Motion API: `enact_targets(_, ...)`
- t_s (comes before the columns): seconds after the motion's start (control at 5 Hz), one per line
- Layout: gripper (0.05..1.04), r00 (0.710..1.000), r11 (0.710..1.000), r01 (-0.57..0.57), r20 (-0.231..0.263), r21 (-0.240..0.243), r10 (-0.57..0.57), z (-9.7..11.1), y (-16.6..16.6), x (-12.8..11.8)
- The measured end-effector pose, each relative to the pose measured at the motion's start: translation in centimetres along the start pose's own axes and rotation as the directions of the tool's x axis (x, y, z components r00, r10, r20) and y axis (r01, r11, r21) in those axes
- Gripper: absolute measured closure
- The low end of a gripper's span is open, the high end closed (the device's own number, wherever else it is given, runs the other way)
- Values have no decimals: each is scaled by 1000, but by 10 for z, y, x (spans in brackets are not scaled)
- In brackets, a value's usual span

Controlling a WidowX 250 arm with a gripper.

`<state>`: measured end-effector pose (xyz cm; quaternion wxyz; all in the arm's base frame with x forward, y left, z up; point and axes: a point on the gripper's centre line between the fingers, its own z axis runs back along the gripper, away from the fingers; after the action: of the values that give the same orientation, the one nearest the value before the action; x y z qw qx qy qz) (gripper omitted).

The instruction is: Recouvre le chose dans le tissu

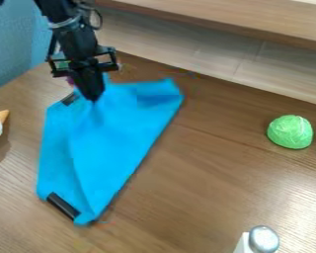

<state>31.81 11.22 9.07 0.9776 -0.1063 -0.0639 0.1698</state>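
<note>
1. Hand point(93, 100): found at the upper left of the surface point(207, 192), pointing down, fingers together and gripping the blue cloth point(114, 143) near its upper left part; folds run from the fingertips.
2. Blue cloth: lies on the left half of the surface, its long shape running from the upper corners down to a narrower lower end.
3. Black bar point(62, 206): shows at the cloth's lower left edge, set at a slant. A dark piece point(69, 99) shows at the upper left edge, beside the hand. Whether these belong to an item under the cloth, I cannot tell.
4. Purple item point(69, 80): only a small part visible, just behind the hand; identity undetermined.
5. Container: one shaker point(263, 239) with a rounded metallic cap, at the lower edge of the view, right of centre. Cap on; contents cannot be determined.
6. Cone point(2, 115): tan, with a white top, at the left edge.
7. Green rounded item point(290, 132): on the right side, well apart from the cloth.
</note>
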Motion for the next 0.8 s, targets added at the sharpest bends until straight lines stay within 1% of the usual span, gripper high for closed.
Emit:
enact_targets(0.2,1025,996,998,56,-66,21,-55,-17,12,17)
enact_targets(0.4,1025,984,989,140,-118,47,-134,-33,21,31)
enact_targets(0.6,1001,962,969,239,-155,67,-227,-43,23,40)
enact_targets(0.8,842,954,961,264,-171,84,-247,-45,26,39)
